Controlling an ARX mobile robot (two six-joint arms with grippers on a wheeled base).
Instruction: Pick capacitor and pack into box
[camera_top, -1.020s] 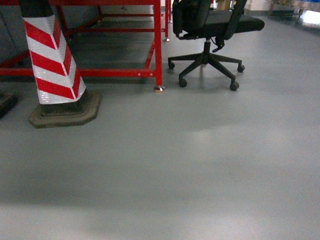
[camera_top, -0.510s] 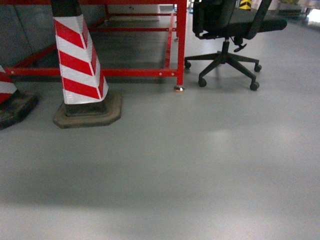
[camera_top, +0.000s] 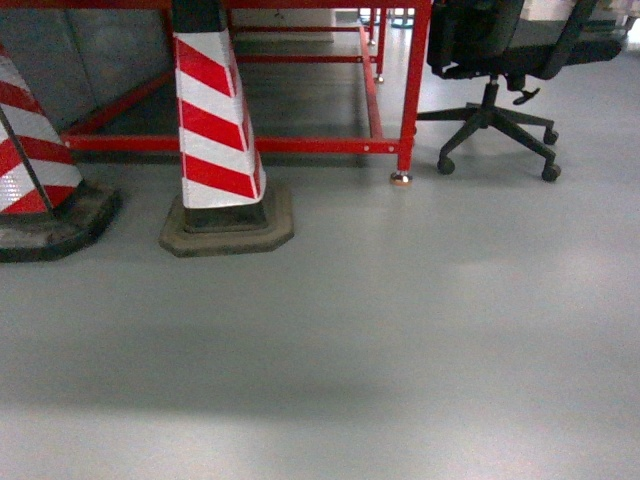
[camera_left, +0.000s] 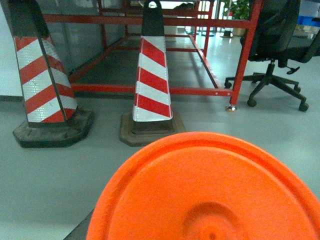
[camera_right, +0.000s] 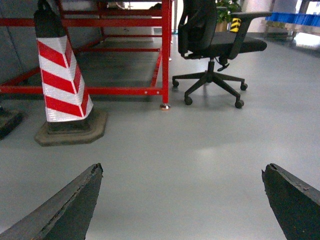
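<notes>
On grey floor (camera_top: 400, 330) | striped cones (camera_top: 215, 120), red frame (camera_top: 412, 90), chair (camera_top: 500, 60) | R pincer (camera_right: 182, 200) spread | L pincer unseen

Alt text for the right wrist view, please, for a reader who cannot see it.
The right tool, open and holding nothing, points over bare grey floor, its two dark fingertips at the bottom corners. Beyond stand a red-and-white striped cone on a dark base, a red metal frame and a black office chair.

an orange disc (camera_left: 210, 192) fills the lower left wrist view, hiding the left gripper and the floor beneath. the striped cones (camera_top: 215, 120) lose their tops at the head view's upper edge, as does the office chair (camera_top: 510, 60).
</notes>
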